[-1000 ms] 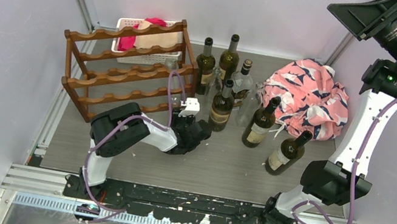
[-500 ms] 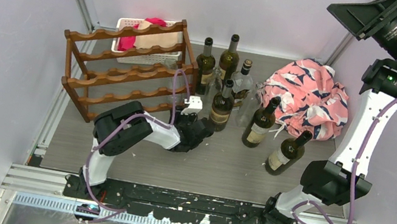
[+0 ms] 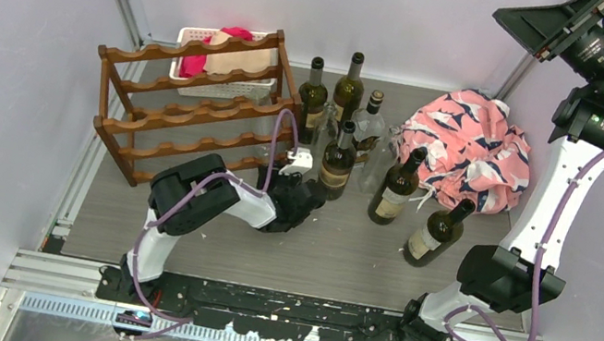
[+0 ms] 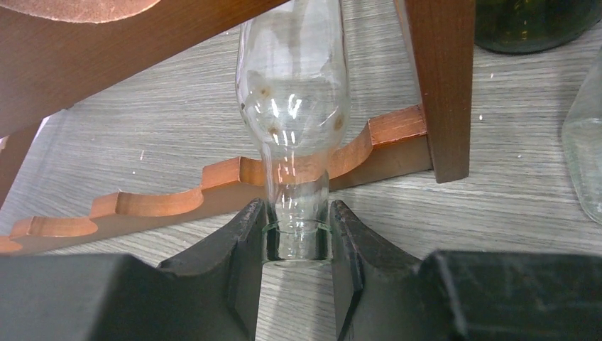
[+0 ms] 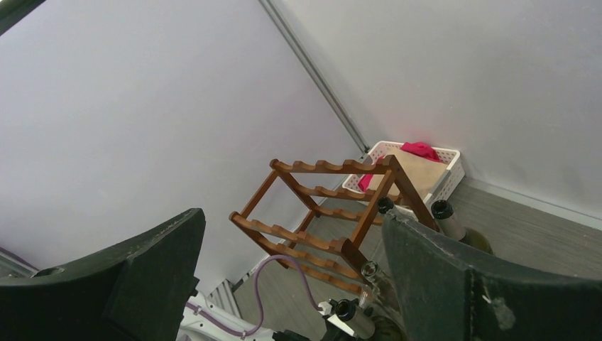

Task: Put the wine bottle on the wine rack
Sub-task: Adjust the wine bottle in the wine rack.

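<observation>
A clear glass wine bottle (image 4: 294, 106) lies pointing into the wine rack (image 4: 213, 177), its neck crossing the rightmost scallop of the low front rail beside the right post. My left gripper (image 4: 297, 207) is shut on the bottle's neck just behind the lip, low over the table in front of the rack (image 3: 188, 104). The top view shows that gripper (image 3: 299, 191) by the rack's right end. Raised high at the back right, my right gripper (image 3: 539, 25) stands open and empty; its wrist view looks down on the rack (image 5: 319, 213).
Several dark wine bottles stand right of the rack, the nearest one (image 3: 337, 163) next to my left gripper, others at the middle (image 3: 396, 187) and right (image 3: 436, 232). Pink patterned fabric (image 3: 471, 149) lies at the back right. A white basket (image 3: 195, 34) sits behind the rack.
My left arm's elbow and gripper have shifted slightly right with the bottle neck still gripped. The raised right gripper has turned a little.
</observation>
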{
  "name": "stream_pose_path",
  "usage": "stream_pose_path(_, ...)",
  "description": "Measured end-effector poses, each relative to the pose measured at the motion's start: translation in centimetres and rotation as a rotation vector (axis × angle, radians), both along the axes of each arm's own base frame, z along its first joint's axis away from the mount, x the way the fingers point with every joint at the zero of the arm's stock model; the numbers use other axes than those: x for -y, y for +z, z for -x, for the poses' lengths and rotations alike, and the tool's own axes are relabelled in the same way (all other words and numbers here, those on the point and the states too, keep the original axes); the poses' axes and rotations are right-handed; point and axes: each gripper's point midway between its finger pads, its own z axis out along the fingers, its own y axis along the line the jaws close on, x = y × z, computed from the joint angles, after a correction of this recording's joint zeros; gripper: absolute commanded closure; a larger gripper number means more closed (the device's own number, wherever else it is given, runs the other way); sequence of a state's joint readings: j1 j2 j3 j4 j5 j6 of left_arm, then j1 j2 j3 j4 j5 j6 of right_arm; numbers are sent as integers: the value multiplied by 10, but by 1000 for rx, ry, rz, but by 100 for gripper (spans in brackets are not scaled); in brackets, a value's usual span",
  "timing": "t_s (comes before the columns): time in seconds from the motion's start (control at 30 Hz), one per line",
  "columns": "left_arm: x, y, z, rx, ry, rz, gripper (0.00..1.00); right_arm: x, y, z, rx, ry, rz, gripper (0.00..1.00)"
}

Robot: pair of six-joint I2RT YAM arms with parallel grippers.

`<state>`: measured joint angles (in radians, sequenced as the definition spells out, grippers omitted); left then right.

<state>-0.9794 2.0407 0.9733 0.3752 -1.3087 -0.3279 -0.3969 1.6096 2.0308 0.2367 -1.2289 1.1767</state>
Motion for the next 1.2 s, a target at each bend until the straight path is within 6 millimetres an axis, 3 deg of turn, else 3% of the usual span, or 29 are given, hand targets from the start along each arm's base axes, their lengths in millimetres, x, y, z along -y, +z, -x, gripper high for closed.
stream_pose_path(0.57,1,-2,-6,18,-11,-96,100,1,-3,-2,-10,-6,4,0)
stream_pose_path(1.2,-8,-10,-12,71,-26,141,100,1,-3,-2,-9,-5,4,0)
